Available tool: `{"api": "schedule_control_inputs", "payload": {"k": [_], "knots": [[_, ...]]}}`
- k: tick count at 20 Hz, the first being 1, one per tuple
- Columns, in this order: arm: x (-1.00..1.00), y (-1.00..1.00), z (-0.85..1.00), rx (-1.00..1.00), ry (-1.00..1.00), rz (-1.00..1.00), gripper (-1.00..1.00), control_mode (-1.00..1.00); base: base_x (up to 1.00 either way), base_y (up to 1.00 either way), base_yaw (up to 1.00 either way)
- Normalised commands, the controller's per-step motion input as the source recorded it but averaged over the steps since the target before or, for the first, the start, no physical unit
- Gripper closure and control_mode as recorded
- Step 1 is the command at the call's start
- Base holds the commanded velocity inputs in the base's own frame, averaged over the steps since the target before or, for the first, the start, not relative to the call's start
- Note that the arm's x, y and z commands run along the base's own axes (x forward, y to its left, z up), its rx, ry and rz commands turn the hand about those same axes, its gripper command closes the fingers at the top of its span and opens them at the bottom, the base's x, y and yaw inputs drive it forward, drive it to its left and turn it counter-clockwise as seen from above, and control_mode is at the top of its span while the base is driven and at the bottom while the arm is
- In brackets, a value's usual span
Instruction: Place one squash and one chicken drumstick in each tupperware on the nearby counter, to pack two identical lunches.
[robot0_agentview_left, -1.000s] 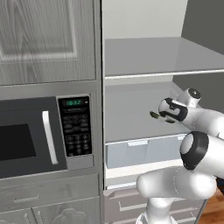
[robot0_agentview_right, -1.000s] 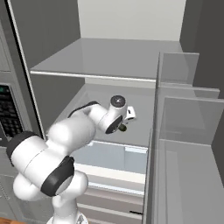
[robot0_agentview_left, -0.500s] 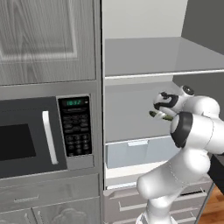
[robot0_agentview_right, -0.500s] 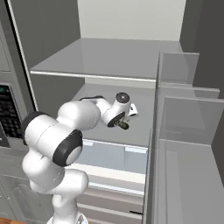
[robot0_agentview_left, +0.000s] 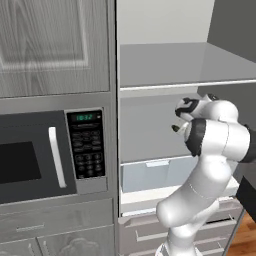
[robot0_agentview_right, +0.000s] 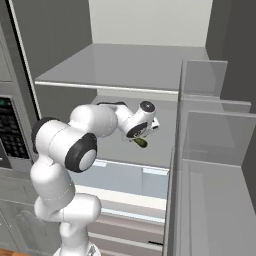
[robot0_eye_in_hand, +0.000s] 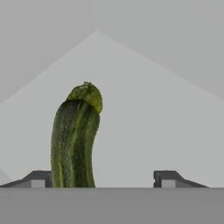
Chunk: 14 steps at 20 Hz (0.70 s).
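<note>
Squash (robot0_eye_in_hand: 75, 140), the long green one, sits between the gripper (robot0_eye_in_hand: 103, 178) tips on a fridge shelf (robot0_agentview_right: 120, 65), close to 1 finger. The jaws stand wide apart, not squeezing it. Packing looks barely begun; 2 lunches are left to fill.

Open refrigerator interior with a grey upper shelf (robot0_agentview_left: 165, 62) at 12 o'clock and a translucent drawer (robot0_agentview_left: 150, 174) at 6 o'clock. Built-in microwave (robot0_agentview_left: 35, 155) at 9 o'clock, its keypad (robot0_agentview_left: 86, 150) beside the handle (robot0_agentview_left: 56, 156); grey wood-grain cabinet door (robot0_agentview_left: 50, 45) above. Door bins (robot0_agentview_right: 215, 150) at 3 o'clock.
</note>
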Motion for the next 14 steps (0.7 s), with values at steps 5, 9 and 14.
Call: {"api": "schedule_control_inputs", "payload": {"k": [5, 9, 14], "knots": [[0.00, 0.01, -0.10, -0.01, 0.03, 0.02, 1.00, -1.00, 0.00, 0.00, 0.00], [-0.48, 0.19, -0.37, 0.00, -0.01, 0.00, 1.00, -1.00, 0.00, 0.00, 0.00], [-1.00, 0.60, -0.29, -0.06, 0.00, 0.00, 1.00, -1.00, 0.00, 0.00, 0.00]]}}
